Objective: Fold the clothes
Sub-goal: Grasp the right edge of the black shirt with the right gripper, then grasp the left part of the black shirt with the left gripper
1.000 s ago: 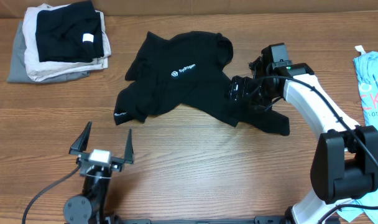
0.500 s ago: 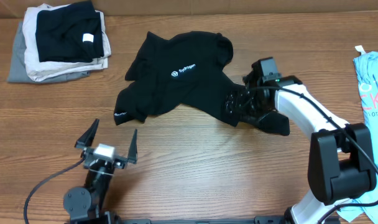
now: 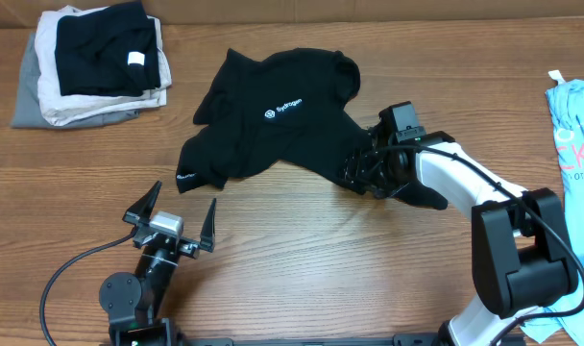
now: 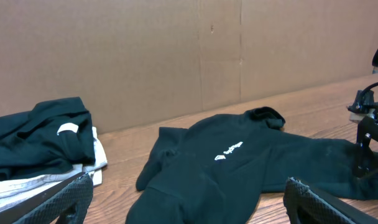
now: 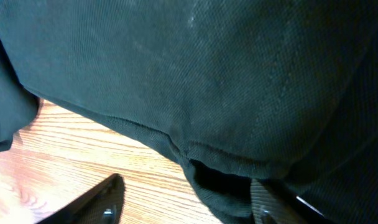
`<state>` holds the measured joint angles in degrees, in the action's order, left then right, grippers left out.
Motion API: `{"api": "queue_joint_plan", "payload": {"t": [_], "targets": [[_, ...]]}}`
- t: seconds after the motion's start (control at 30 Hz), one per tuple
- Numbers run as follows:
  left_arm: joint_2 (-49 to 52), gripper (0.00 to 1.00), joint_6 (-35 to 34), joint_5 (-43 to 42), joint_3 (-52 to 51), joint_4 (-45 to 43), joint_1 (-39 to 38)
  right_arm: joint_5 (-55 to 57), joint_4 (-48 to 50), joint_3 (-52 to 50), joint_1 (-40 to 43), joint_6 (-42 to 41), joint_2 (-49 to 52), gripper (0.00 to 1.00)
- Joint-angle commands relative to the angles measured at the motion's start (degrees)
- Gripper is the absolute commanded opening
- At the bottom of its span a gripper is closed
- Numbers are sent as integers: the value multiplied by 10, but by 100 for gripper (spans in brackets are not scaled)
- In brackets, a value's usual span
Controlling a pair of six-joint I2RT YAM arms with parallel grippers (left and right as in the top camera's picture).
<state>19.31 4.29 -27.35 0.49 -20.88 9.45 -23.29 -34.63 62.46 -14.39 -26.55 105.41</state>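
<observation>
The black garment (image 3: 263, 135) lies rumpled and half spread across the middle of the table (image 3: 302, 259), white logo up, with one end trailing right beneath the right arm. It looks soft, limp and light to me, the sort of knit that sags and bunches wherever it isn't held. I'd take it at a hem or corner, where the doubled edge gives a firmer bite. The right hand (image 3: 361, 171) is down at its lower right edge with fingers apart. The hem (image 5: 220, 165) sits just at their mouth, not pinched. The left hand (image 3: 177, 207) hovers spread wide, near the cloth's lower left end but clear of it.
</observation>
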Motion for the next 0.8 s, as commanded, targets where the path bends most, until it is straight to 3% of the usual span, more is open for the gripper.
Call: {"api": "queue_joint_plan", "payload": {"t": [0.0, 0.27, 0.57, 0.77], "targets": [[1, 100, 9, -8, 8, -4, -1, 3, 3, -4, -1, -6, 2, 62], [2, 100, -2, -44, 8, 5, -1, 3, 25, 4, 0, -21, 2, 4], [3, 100, -47, -92, 21, 5, -1, 24, -53, 87, 45, -20, -37, 4], [72, 100, -45, -118, 125, 51, -1, 57, -71, 119, 77, -20, -145, 4]]}}
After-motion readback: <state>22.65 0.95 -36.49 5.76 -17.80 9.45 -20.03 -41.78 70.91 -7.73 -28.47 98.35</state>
